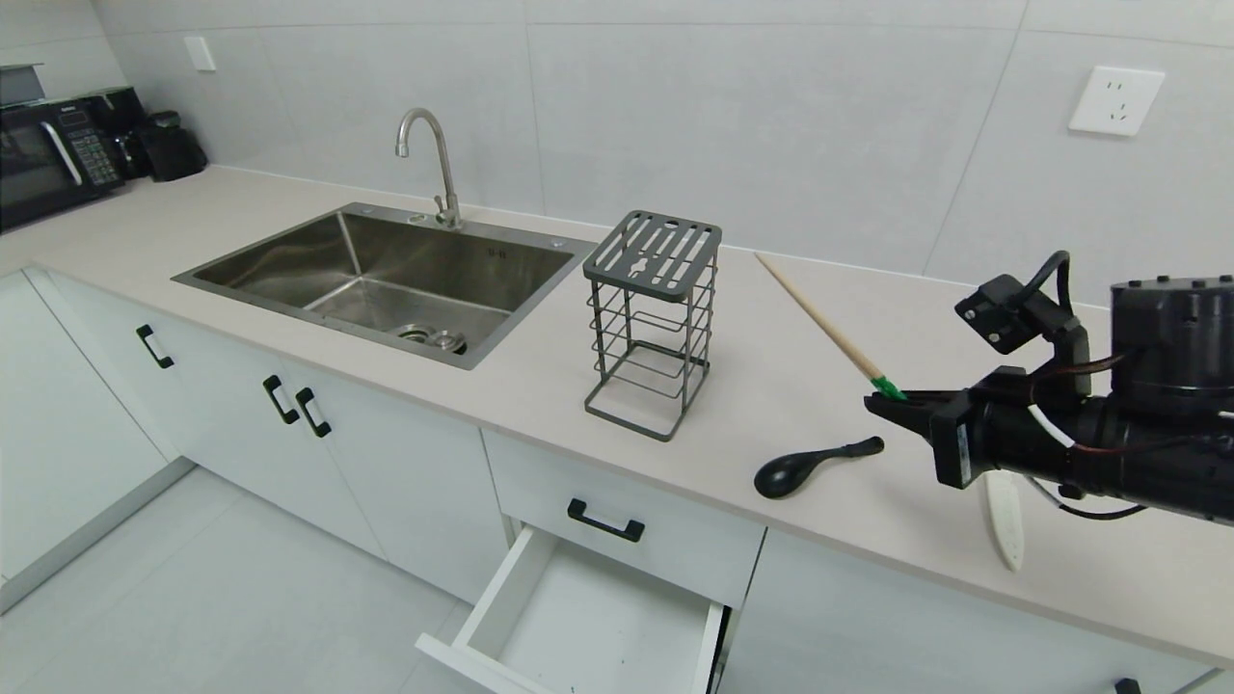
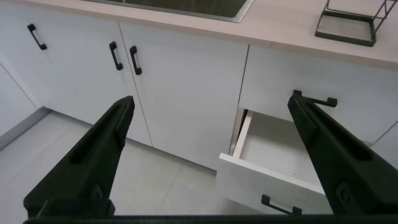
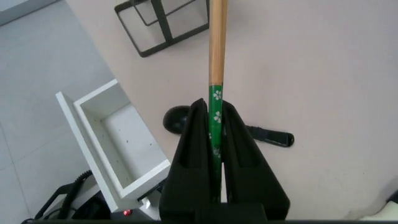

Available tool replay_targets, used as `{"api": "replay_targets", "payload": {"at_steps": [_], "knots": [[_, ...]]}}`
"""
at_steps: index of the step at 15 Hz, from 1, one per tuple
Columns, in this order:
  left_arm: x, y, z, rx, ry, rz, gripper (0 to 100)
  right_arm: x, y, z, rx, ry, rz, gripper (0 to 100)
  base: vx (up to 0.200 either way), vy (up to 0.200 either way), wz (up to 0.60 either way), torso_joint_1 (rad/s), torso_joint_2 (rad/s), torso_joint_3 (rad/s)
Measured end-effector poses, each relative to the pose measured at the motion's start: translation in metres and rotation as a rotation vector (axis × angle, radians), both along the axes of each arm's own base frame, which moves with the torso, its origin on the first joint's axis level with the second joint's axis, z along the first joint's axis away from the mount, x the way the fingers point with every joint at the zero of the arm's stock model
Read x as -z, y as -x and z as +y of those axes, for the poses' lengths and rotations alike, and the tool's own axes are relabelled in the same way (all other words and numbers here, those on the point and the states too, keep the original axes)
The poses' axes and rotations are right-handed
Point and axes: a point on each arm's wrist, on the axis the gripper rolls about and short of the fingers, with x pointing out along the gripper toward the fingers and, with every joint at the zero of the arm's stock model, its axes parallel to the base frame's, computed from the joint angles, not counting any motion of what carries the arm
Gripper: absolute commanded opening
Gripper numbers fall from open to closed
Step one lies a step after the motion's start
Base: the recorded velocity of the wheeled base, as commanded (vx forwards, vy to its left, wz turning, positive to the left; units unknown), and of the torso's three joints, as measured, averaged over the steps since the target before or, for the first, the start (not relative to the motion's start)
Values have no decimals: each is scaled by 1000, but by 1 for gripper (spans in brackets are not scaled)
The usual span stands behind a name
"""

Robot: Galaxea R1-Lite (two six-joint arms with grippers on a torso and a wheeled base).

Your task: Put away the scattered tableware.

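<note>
Holding: the chopstick is pinched at its green end by the right gripper, whose fingers are pressed onto it from both sides. It is one stick, not a pair lying together.
Chopstick place: it is over the counter, to the right of the rack. Its bare wooden length points away toward the wall. I cannot tell if the far tip touches the counter.
Handling: I judge it light, thin and stiff. The painted end looks smooth, so it may slip or turn in the jaws. The grip is at the very end, so the long free part can swing. A slow move seems wise, and this grip leaves the tip free to go into a slot.
Black spoon: it lies on the counter near the gripper, toward the front edge. It is probably light and hard, and the narrow handle seems the best place to take it.
White spoon: it lies near the front edge, partly hidden under the right arm.
Rack: it stands upright between the sink and the chopstick, with a slotted top.
Drawer: it is pulled open under the counter.
Left gripper: it is spread wide and holds nothing, low before the cabinet doors.
</note>
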Motion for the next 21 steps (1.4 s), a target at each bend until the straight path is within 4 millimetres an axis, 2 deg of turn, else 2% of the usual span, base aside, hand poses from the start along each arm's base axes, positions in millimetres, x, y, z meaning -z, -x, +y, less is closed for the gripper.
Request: {"api": "replay_targets", "payload": {"at_steps": [4,7,10,14,19,21], "knots": [[0,0,0,0,0,0,100,-9,9,0,-88,-31,-29,0,0,0,0,0,0,0],[0,0,0,1,0,0,100,-10,19,9,-217,-61,-24,0,0,0,0,0,0,0],[0,0,0,0,0,0,100,-3,33,25,-326,-67,13,0,0,0,0,0,0,0],[0,0,0,0,0,0,100,17,55,40,-444,-18,91,0,0,0,0,0,0,0],[0,0,0,0,0,0,100,26,60,44,-518,71,94,0,0,0,0,0,0,0],[0,0,0,1,0,0,100,29,62,54,-575,107,77,0,0,0,0,0,0,0]]}}
